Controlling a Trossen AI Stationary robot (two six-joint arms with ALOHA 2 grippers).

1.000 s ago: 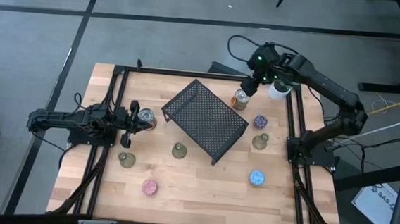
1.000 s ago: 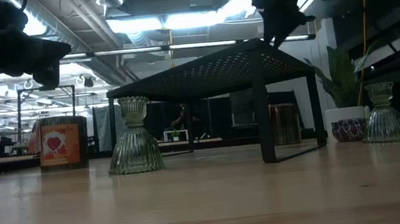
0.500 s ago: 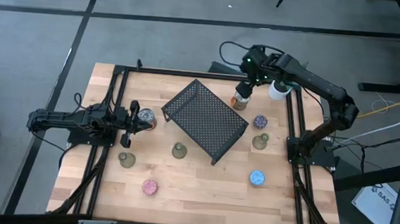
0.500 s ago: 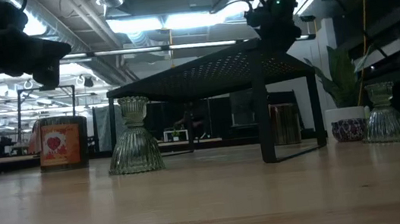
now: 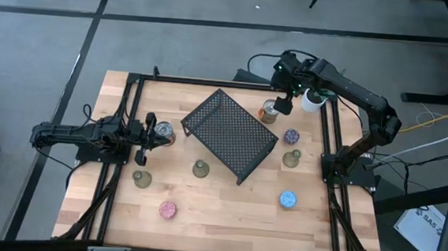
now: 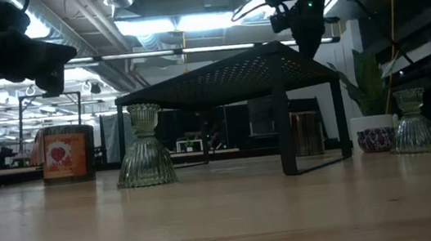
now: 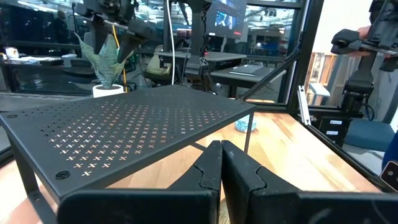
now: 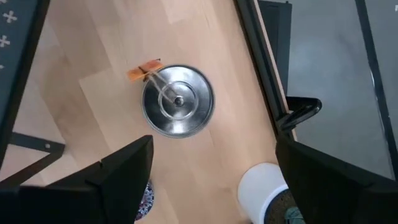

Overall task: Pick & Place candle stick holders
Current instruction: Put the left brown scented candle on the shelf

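Grey floor [image 5: 48,42] crossed by dark lines surrounds the wooden table [image 5: 218,208]. Bright ceiling lights [image 6: 179,22] and pipes [image 6: 190,49] hang overhead; desks [image 7: 249,71] stand far behind.

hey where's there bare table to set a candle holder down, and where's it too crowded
Bare wood runs along the near edge between the pink holder and the blue holder. The far-left corner, beyond the rack, is bare too. It is crowded at the far right, around the can, white pot, purple holder and right gripper.
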